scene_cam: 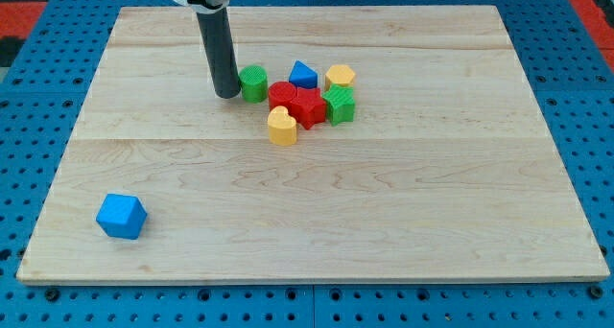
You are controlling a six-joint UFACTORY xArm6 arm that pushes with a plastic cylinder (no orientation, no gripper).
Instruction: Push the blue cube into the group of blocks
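Note:
The blue cube (121,216) lies alone near the view's bottom left corner of the wooden board (403,222). The group of blocks sits in the upper middle: a green cylinder (253,82), a blue triangular block (303,75), a yellow block (340,77), a red round block (282,94), a red star-like block (309,107), a green star-like block (339,105) and a yellow heart-like block (282,127). My tip (227,94) stands just left of the green cylinder, nearly touching it, far from the blue cube.
The board lies on a blue perforated table (38,79). The board's edges run close to the cube at the view's left and bottom.

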